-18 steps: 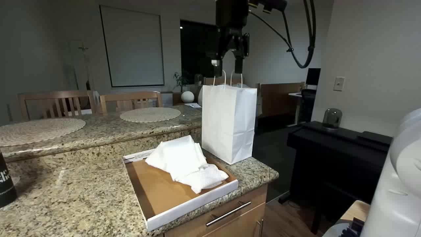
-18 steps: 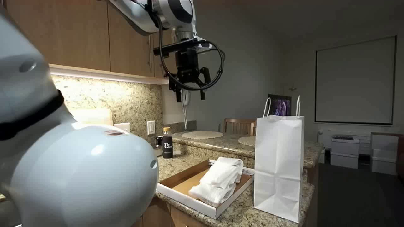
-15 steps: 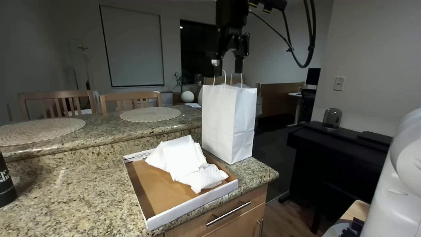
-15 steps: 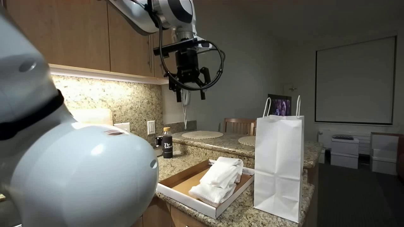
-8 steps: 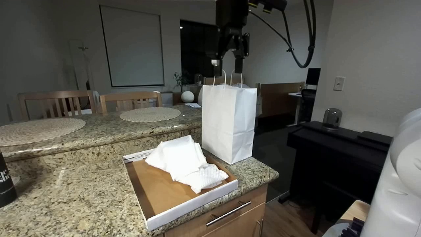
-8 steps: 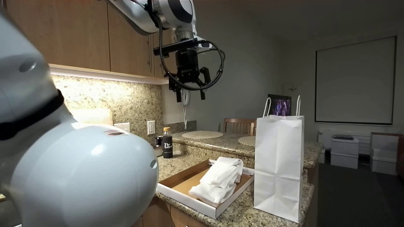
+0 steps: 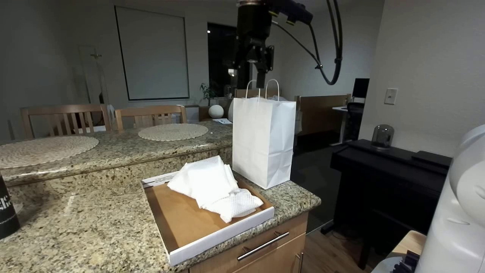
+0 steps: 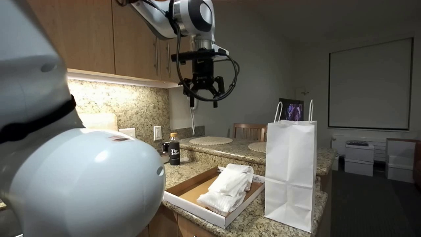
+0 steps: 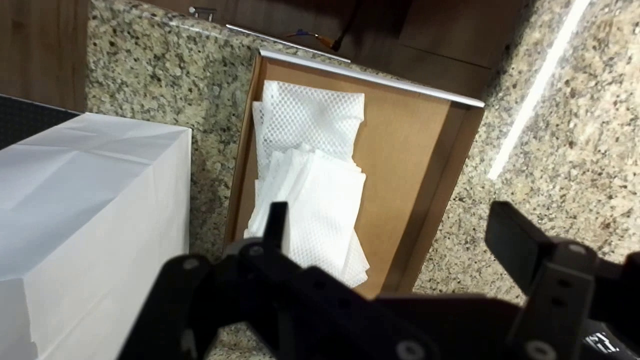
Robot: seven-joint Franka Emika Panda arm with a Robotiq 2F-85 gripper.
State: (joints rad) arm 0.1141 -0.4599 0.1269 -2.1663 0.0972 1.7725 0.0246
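My gripper [image 8: 203, 105] hangs high above the counter, open, with nothing between its fingers. In the wrist view the fingers [image 9: 276, 222] stand wide apart, one over folded white cloths [image 9: 325, 215] and the other over bare granite. These cloths, some with a mesh texture, lie in a heap in a shallow cardboard tray [image 9: 395, 150] with white outer walls. Beside the tray a white paper bag [image 8: 291, 174] stands upright, its two handles raised. In an exterior view the gripper [image 7: 251, 84] overlaps the bag's handles, but it hangs apart from the bag.
A dark bottle [image 8: 174, 153] stands on the lower counter near the wall. Round woven placemats [image 7: 173, 131] lie on the raised ledge behind. Wooden upper cabinets [image 8: 72, 39] are close to the arm. A drawer handle [image 7: 263, 246] juts out below the counter edge.
During the last half second the arm has shifted and the gripper has turned slightly: it sits further left in an exterior view. The bag, tray and cloths have stayed put.
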